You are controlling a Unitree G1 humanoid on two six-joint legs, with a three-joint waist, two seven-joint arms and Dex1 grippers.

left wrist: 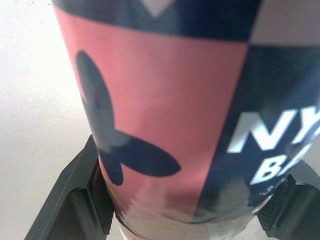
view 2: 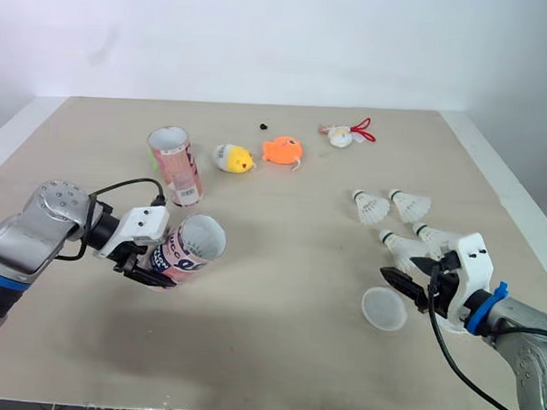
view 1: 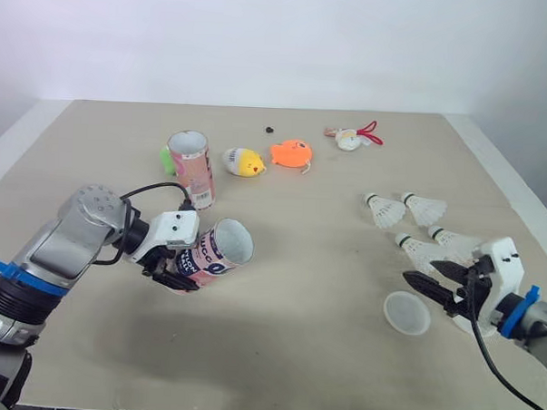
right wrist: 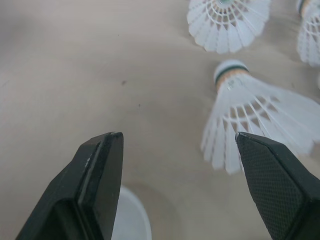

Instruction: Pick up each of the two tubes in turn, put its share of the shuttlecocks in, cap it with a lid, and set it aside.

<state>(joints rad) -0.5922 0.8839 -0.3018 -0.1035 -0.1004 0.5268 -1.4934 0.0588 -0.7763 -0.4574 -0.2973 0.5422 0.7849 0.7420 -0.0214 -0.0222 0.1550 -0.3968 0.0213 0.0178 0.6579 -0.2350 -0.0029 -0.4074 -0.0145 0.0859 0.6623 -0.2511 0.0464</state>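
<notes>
In the lower left of the frame the left gripper (view 1: 174,271) was clenched around the bottom end of a pink and dark tube (view 1: 219,253), which it held above the table (view 1: 294,360), tilted, with the open mouth looking to the right. Just above it in the frame the second tube (view 1: 192,168) stood upright on the table, and beside that lay a yellow chick toy (view 1: 243,161) and an orange fish toy (view 1: 290,153). In the right half four shuttlecocks (view 1: 384,211) lay near each other on the table, with a round clear lid (view 1: 406,312) below them. In the lower right the right gripper (view 1: 420,272) had its claw released, wide apart, and it pointed at the nearest shuttlecock (right wrist: 250,117), beside the lid, touching neither. I would judge the tube as light and rather stiff, but with a glossy skin that may slip, and thin enough to dent under hard squeezing, so the grip low on the body looked sensible. The shuttlecocks must weigh almost nothing and their white feather skirts are fragile; better to take each one near the cork head.
</notes>
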